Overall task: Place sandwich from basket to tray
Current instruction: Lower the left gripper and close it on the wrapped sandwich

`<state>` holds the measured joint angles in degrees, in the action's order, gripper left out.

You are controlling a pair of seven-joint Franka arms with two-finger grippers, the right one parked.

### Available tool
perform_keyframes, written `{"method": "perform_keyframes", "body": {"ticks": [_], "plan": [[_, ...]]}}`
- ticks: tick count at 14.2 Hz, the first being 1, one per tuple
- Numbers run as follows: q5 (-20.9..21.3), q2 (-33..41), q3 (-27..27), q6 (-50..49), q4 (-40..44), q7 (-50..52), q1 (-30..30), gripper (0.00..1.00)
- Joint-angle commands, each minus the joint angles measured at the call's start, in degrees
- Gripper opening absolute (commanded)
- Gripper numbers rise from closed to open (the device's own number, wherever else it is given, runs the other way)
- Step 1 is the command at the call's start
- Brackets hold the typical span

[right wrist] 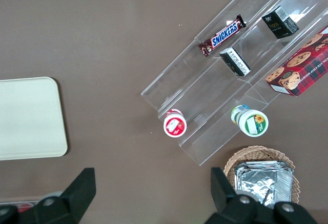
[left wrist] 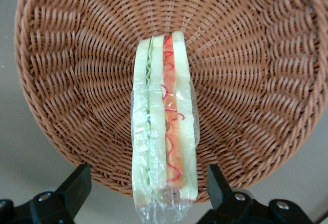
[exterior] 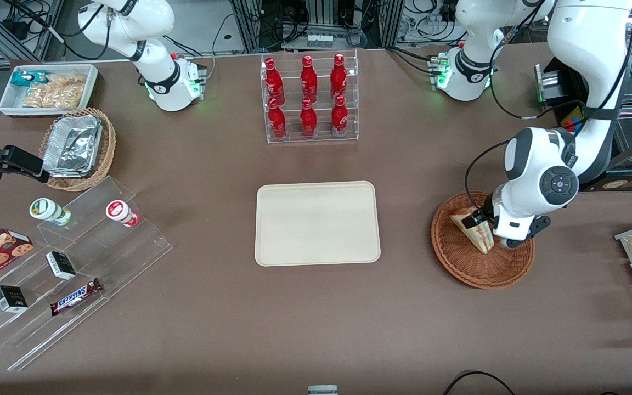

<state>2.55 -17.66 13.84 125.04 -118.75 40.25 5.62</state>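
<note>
The gripper (left wrist: pixel 148 193) hangs low over the basket (left wrist: pixel 246 80), its fingers (left wrist: pixel 77 183) spread wide and holding nothing. The sandwich (left wrist: pixel 163 121) lies in the basket directly below, between the two fingers but clear of both, its filling edge facing up. The tray (exterior: pixel 316 222) sits well off sideways, bare. The risk I see is the slippery wrap: closing on loose film rather than bread could let the wedge slide out mid-carry, and too deep a descent would jam fingertips into the wicker.
</note>
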Motion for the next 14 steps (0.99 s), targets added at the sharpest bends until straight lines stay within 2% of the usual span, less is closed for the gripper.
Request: {"method": "perform_keyframes", "body": {"ticks": [1,3,4,6,8,12,14], "plan": [[0.1,-0.6,-0.1,1.3,-0.1,0.8,-0.3,1.0],[0.1,-1.4,-0.1,1.8,-0.1,0.8,-0.3,1.0],[0.2,-1.8,-0.1,2.4,-0.1,0.7,-0.3,0.92],[0.2,-2.1,-0.1,2.8,-0.1,0.7,-0.4,0.65],[0.2,-2.1,-0.1,2.8,-0.1,0.8,-0.4,0.46],[0.1,-2.1,-0.1,2.8,0.2,1.2,-0.4,0.17],[0.1,-1.8,-0.1,2.8,0.7,1.3,-0.4,0.15]]}}
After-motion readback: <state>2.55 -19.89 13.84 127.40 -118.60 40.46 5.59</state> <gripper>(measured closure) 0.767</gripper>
